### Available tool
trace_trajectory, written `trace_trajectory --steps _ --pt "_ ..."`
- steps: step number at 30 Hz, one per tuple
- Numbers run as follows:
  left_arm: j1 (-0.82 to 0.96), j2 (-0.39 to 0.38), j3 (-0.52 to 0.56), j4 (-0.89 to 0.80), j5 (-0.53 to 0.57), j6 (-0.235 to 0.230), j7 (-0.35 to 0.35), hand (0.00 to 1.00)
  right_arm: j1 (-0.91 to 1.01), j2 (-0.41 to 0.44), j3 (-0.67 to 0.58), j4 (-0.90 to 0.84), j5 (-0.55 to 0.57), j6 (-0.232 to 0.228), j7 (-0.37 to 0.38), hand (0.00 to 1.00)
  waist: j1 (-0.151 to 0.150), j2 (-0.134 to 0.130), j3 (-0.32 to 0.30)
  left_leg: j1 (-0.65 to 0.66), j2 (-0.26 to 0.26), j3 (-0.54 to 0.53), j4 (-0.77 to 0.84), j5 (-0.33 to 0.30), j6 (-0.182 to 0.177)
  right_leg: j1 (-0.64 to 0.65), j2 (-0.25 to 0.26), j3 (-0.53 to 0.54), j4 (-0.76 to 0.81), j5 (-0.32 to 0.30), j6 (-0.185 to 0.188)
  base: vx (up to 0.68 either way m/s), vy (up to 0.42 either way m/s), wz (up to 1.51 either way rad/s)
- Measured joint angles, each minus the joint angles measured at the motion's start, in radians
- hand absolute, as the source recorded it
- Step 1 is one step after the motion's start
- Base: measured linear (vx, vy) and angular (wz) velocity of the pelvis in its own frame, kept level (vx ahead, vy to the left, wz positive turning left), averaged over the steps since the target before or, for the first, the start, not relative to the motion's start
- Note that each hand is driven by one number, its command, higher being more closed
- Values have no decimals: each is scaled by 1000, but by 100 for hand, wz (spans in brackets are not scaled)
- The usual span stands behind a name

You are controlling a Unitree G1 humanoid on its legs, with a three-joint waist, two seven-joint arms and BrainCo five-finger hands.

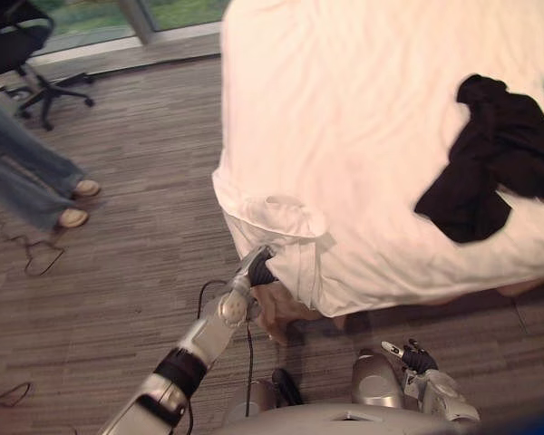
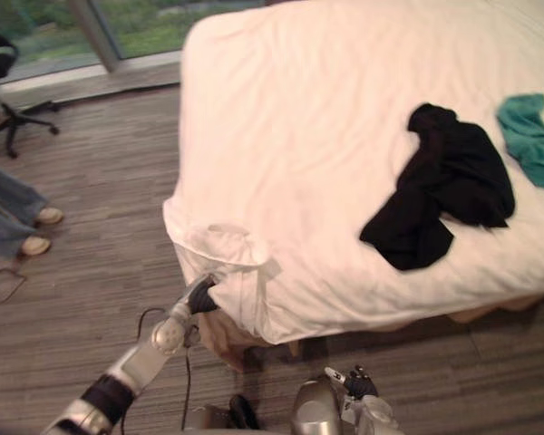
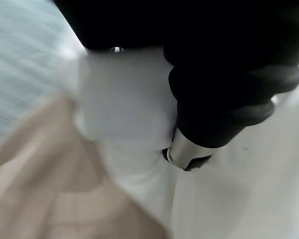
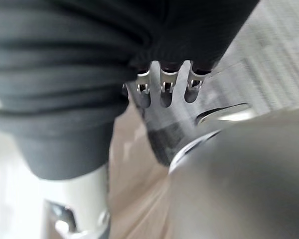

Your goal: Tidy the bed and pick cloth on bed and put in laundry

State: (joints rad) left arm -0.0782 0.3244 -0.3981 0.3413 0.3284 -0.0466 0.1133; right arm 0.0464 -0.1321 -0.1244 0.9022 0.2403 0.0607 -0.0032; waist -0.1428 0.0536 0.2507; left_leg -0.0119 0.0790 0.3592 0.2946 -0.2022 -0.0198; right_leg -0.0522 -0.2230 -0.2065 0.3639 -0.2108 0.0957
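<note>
- Left eye view: my left hand (image 1: 259, 268) is pushed in under the bunched sheet corner (image 1: 295, 222) at the near left corner of the bed (image 1: 281, 315). Its fingers are buried in the fold, and it grips the sheet. The black cloth (image 1: 494, 159) lies crumpled on the white sheet (image 1: 344, 109), well apart from that hand. My right hand (image 1: 417, 358) hangs low beside the bed, touching nothing. A person's legs (image 1: 27, 172) and an office chair (image 1: 27, 54) stand away on the floor (image 1: 136, 272).
- Right eye view: a teal cloth (image 2: 533, 140) lies just beyond the black one, near the bed's far right edge. I judge the tidying under way at this one corner, and neither garment has been picked up.
- Left wrist view: the dark cover of the left hand (image 3: 229, 99) presses against white sheet, with the beige bed side beneath. One silver part touches the cloth, and the hand grips it.
- Right wrist view: the right hand (image 4: 162, 89) shows from its back, close to the floor. It is fully open. Collecting both cloths and carrying them to the laundry is still left to do.
</note>
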Motion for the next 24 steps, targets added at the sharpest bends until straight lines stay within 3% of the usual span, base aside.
trace_trajectory --steps 1,4,7,9,12,13,14,17,19,20,22,24 --pt "45 -1 30 -23 -30 -12 -2 0 -1 -3 10 -10 0 3 1 0 11 0 0 -5 0 -21 6 0 0 16 -2 -23 -3 -6 -1 23 -50 51" --pt "114 -48 97 -45 -115 -29 3 0 0 -3 14 -21 3 11 13 0 48 -1 -1 -5 5 -67 25 -6 -8 62 3 -66 -25 -12 0 13 -48 41" --pt "162 -114 175 0 -226 1 37 0 0 -3 11 -23 11 13 37 0 58 -10 -7 -5 10 -100 34 -11 -16 93 13 -94 -43 -18 -3 2 -45 24" --pt "163 -180 264 104 -286 13 47 0 21 -3 5 -22 12 13 45 0 84 -15 -17 -7 13 -111 39 -15 -21 101 20 -111 -49 -24 -5 6 -49 9" --pt "164 -274 486 292 -395 24 56 0 71 3 -32 7 11 8 80 0 109 -23 -41 -6 22 -153 35 -15 -25 135 30 -142 -74 -25 -8 29 -53 26" --pt "169 -276 529 347 -397 39 63 0 74 5 -38 17 11 7 83 0 112 -25 -45 -5 23 -155 30 -14 -26 139 30 -146 -77 -25 -8 46 -32 24" --pt "194 -273 626 455 -406 86 73 0 86 10 -55 39 11 -2 90 0 117 -25 -48 0 23 -155 16 -13 -29 148 32 -157 -88 -25 -8 34 -17 7" --pt "291 -253 745 635 -376 211 74 0 109 25 -105 81 9 -20 109 0 138 -36 -61 19 17 -159 -16 1 -33 168 36 -171 -116 -22 -4 76 -41 16" --pt "398 -253 759 693 -233 284 15 0 119 47 -144 102 0 -40 119 0 158 -50 -72 50 4 -165 -63 25 -35 201 36 -191 -158 -7 1 56 -23 25" --pt "420 -256 757 703 -203 299 -7 0 117 48 -145 103 -2 -43 121 0 161 -53 -78 57 1 -166 -81 35 -36 205 35 -194 -169 0 2 13 1 16" --pt "475 -289 750 733 -77 343 -137 0 94 57 -145 98 -17 -57 144 0 165 -61 -92 85 -8 -158 -164 84 -36 215 40 -195 -217 34 1 0 0 0" --pt "477 -315 735 749 -84 320 -150 0 81 59 -145 99 -49 -56 160 0 166 -65 -94 108 -14 -151 -227 123 -36 216 42 -194 -237 49 0 -66 -4 -5"
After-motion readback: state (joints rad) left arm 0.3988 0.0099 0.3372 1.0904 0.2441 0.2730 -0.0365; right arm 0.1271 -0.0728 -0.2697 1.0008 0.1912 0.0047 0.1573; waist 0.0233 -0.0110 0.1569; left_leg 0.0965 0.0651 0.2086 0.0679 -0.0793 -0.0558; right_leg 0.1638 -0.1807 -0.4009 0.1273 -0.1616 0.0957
